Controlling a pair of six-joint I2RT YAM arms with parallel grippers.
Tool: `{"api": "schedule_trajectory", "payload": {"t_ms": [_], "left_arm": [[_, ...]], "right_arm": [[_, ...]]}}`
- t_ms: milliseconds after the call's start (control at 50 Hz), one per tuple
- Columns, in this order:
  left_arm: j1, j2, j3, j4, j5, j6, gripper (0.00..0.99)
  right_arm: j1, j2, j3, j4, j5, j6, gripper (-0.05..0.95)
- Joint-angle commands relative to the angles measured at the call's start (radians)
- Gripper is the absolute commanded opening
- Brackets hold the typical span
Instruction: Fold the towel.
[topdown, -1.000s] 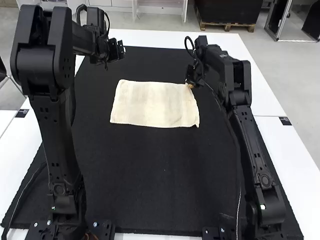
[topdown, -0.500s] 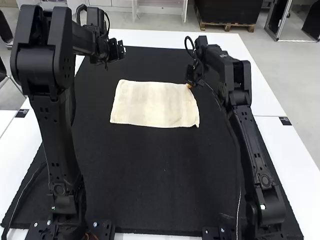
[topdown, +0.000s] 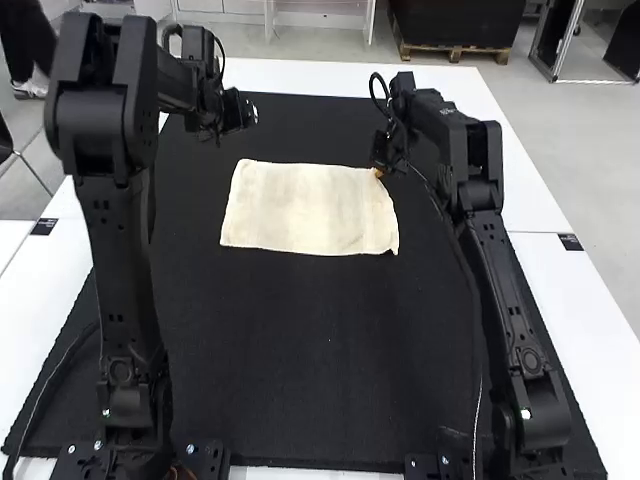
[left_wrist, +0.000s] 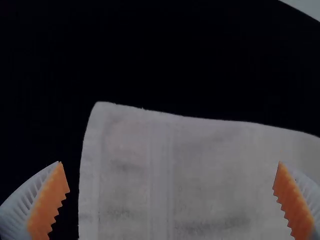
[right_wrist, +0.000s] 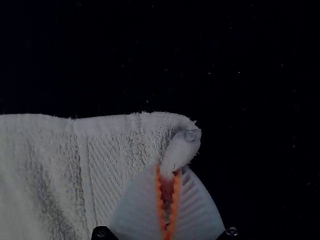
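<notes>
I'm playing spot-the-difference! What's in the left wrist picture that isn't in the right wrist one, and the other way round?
Left wrist view: the left hand, open, over the towel, and a pale bit of table past the dark mat.

Right wrist view: the right hand, shut, pinching a corner of the towel.

Both: the pale towel, the dark mat, and white ribbed fingers with orange pads.

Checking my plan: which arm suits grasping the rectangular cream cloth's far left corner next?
Probably left: the left tool is open near that corner; the right tool pinches the cloth at its far right corner.
</notes>
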Motion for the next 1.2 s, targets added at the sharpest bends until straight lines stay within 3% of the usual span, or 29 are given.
{"api": "schedule_trajectory", "payload": {"t_ms": [0, 160, 300, 820, 1180], "left_arm": [[0.003, 0.051, 0.112, -0.038, 0.095, -0.022, 0.969], [0.026, 0.169, 0.279, -0.168, 0.181, -0.025, 0.969], [0.033, 0.235, 0.374, -0.245, 0.193, -0.033, 0.969], [0.096, 0.381, 0.423, -0.221, 0.191, -0.027, 0.969], [0.084, 0.519, 0.635, -0.305, 0.193, -0.02, 0.969]], "right_arm": [[0.0, -0.057, -0.005, -0.016, -0.043, 0.013, -0.02], [0.0, -0.074, -0.006, -0.017, -0.049, 0.013, -0.02], [0.0, -0.083, -0.006, -0.017, -0.052, 0.013, -0.02], [0.0, -0.102, -0.005, -0.017, -0.058, 0.016, -0.02], [0.002, -0.113, -0.005, -0.016, -0.064, 0.016, -0.02]]}}
